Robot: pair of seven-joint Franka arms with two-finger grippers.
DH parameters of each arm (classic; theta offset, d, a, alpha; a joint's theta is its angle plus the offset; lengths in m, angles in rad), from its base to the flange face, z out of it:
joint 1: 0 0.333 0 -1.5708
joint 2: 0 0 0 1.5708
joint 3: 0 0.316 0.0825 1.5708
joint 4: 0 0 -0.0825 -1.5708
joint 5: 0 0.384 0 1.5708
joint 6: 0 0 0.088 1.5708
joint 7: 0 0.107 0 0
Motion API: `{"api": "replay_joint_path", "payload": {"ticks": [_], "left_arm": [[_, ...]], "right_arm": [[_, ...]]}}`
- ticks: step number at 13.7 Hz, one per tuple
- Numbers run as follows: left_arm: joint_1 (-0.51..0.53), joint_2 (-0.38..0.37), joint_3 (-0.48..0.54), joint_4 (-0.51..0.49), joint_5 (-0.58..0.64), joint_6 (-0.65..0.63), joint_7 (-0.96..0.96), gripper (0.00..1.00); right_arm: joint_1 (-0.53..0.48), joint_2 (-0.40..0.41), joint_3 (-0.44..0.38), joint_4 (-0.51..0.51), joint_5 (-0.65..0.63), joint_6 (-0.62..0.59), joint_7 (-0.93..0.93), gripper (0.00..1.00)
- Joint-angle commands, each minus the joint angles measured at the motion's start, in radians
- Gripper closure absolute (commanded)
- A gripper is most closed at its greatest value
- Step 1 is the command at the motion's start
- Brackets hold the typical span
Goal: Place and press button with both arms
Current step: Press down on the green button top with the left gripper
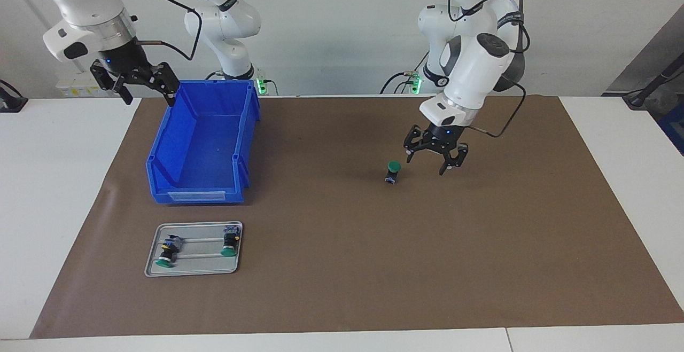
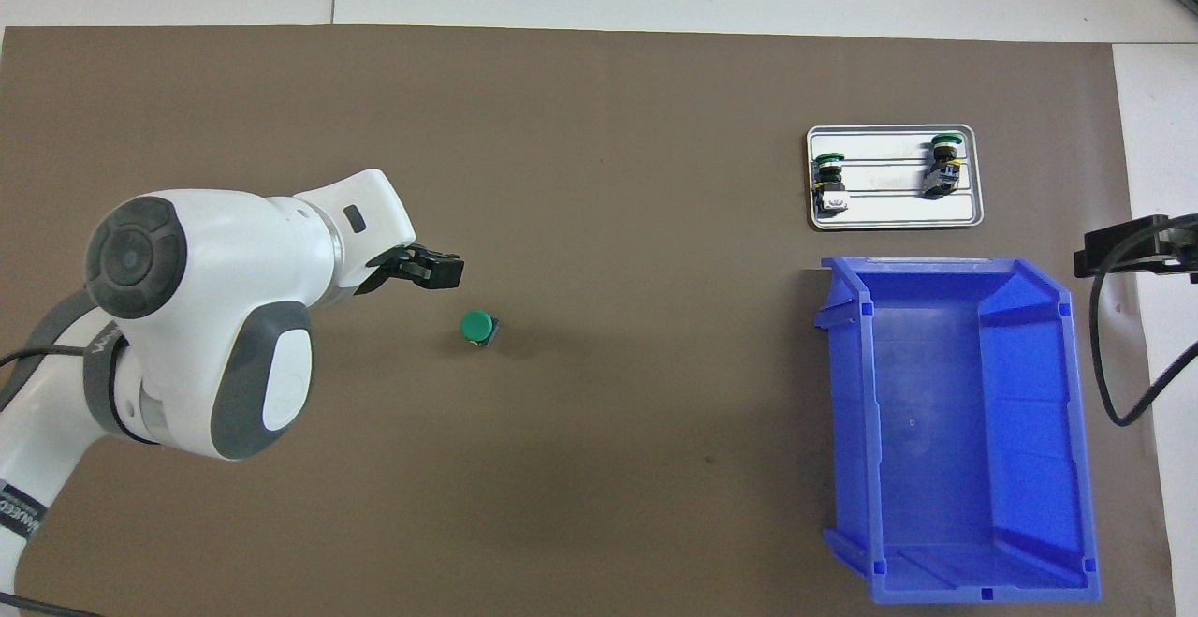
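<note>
A button [image 1: 394, 171] [image 2: 478, 327] stands upright on the brown mat with its round green cap on top and its black body and terminal block below. My left gripper [image 1: 430, 163] [image 2: 432, 271] hangs open well above the mat beside the button, on the side toward the left arm's end, and holds nothing. The button is apart from its fingers. My right gripper [image 1: 147, 91] [image 2: 1137, 250] waits high up and open, over the rim of the blue bin at the right arm's end of the table.
An open blue bin [image 1: 203, 143] [image 2: 955, 430] sits on the mat toward the right arm's end. Farther from the robots than the bin lies a small metal tray [image 1: 155, 272] [image 2: 973, 216] holding two more green-capped buttons [image 1: 230, 242] [image 2: 829, 182] on their sides.
</note>
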State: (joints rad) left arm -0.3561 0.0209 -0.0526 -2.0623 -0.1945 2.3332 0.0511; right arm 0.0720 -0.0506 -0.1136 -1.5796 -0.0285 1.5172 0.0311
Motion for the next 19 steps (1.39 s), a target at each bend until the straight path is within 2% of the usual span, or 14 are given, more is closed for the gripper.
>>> {"api": "replay_joint_path", "payload": {"ticks": [1,2,7,15,19], "left_arm": [[-0.055,0.016,0.014,0.019,0.038,-0.064,-0.115,0.85],[-0.076,0.014,0.016,0.008,0.046,-0.077,-0.137,1.00],[-0.098,-0.009,0.013,-0.085,0.090,-0.075,-0.168,1.00],[-0.130,0.020,0.014,-0.111,0.102,-0.037,-0.201,1.00],[-0.151,0.062,0.014,-0.104,0.168,0.009,-0.240,1.00]], "right_arm": [[-0.003,-0.023,0.000,-0.023,0.010,-0.003,-0.010,0.00],[-0.001,-0.022,0.000,-0.023,0.010,-0.003,-0.010,0.00],[-0.003,-0.022,0.000,-0.023,0.010,-0.003,-0.010,0.00],[-0.003,-0.022,0.000,-0.023,0.010,-0.003,-0.010,0.00],[-0.003,-0.021,0.000,-0.023,0.010,-0.003,-0.010,0.00]]}}
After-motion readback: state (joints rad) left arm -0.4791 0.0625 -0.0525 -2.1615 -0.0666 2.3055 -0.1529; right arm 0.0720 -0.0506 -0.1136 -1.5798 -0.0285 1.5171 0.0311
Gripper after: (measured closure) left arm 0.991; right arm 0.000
